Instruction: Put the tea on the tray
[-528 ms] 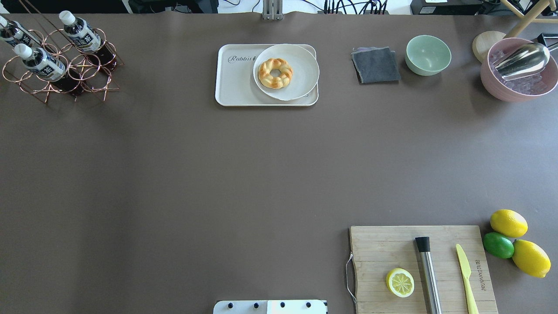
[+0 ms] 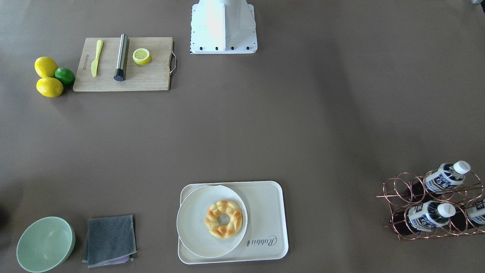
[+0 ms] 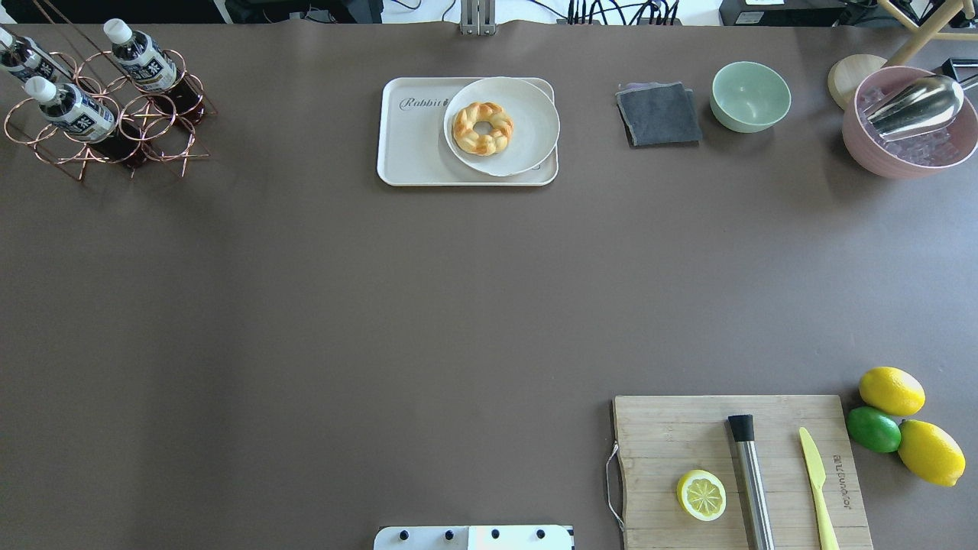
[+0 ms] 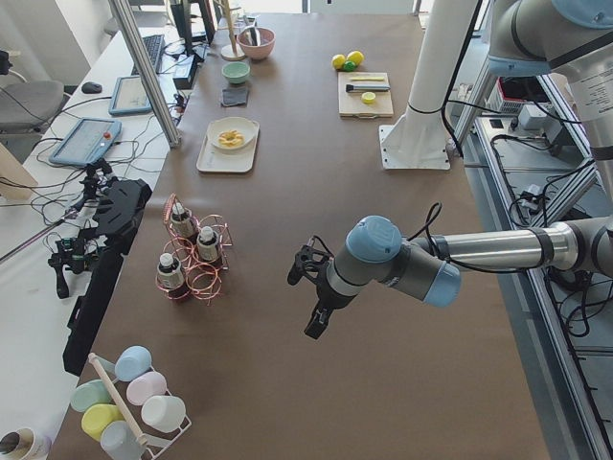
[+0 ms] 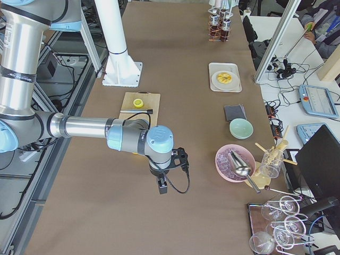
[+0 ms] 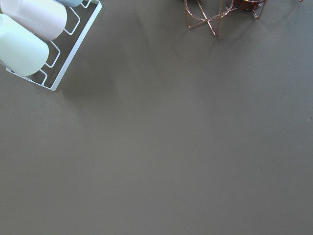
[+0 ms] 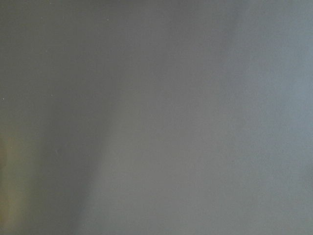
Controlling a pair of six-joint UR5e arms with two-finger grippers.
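Three tea bottles lie in a copper wire rack (image 3: pixel 145 134) at the table's far left: one (image 3: pixel 143 59), one (image 3: pixel 72 109) and one (image 3: pixel 23 59) cut by the edge. They also show in the front view (image 2: pixel 442 177) and the left view (image 4: pixel 180 224). The cream tray (image 3: pixel 412 149) marked "Rabbit" sits at the far middle and carries a round white plate (image 3: pixel 527 145) with a braided doughnut (image 3: pixel 482 128). My left gripper (image 4: pixel 316 321) hangs over bare table, well short of the rack. My right gripper (image 5: pixel 162 186) hangs over bare table. Both are open.
A wooden cutting board (image 3: pixel 657 443) with lemon half, muddler and knife lies near right, lemons and a lime (image 3: pixel 873 429) beside it. A grey cloth (image 3: pixel 659 114), green bowl (image 3: pixel 750 96) and pink ice bowl (image 3: pixel 886 153) stand far right. A white cup rack (image 6: pixel 49 44) shows in the left wrist view.
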